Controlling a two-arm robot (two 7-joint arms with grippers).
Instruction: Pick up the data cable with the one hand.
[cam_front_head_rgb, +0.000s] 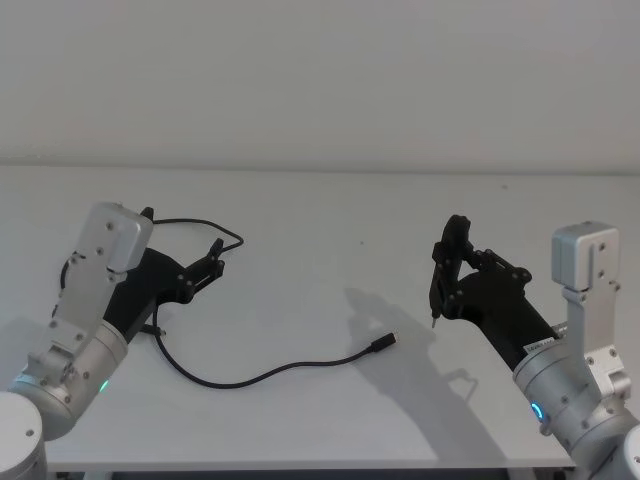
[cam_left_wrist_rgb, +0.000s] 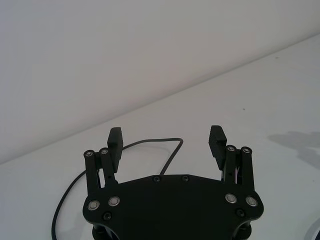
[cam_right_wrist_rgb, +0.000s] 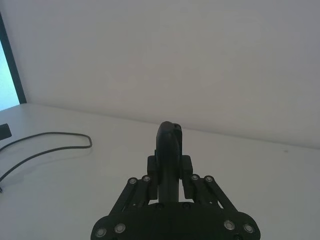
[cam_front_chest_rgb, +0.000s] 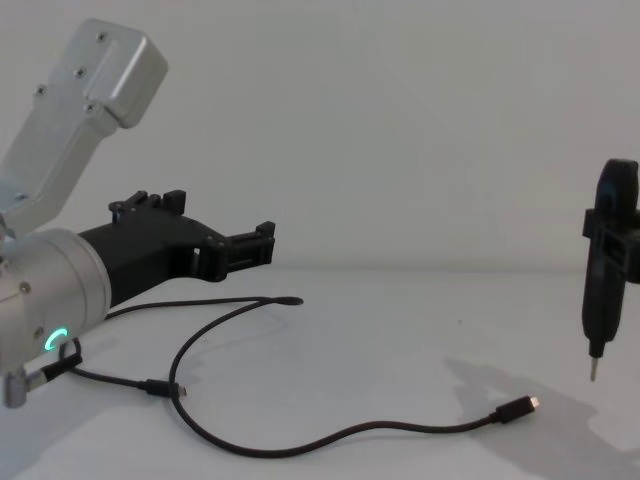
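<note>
White surface (cam_front_head_rgb: 330, 420), matte, with its near edge along the bottom of the head view. Broad bare area across the middle and the right.

Data cable (cam_front_head_rgb: 300, 367): thin, black, slack, lying flat on the surface's left half. The near run sweeps from under the left arm in a shallow curve to a free plug (cam_front_head_rgb: 385, 343) with a silvery tip, near the centre. A second bend loops farther back on the left.

Left claw (cam_front_head_rgb: 213, 260): above the surface, fingers apart, nothing between them. The cable's far bend lies just ahead of it.

Right claw (cam_front_head_rgb: 455, 275): raised at the right, clamped on a dark pen-shaped tool (cam_front_head_rgb: 440, 285) with its tip pointing down, well apart from the cable.

Plain pale wall (cam_front_head_rgb: 320, 80) beyond the far edge.
</note>
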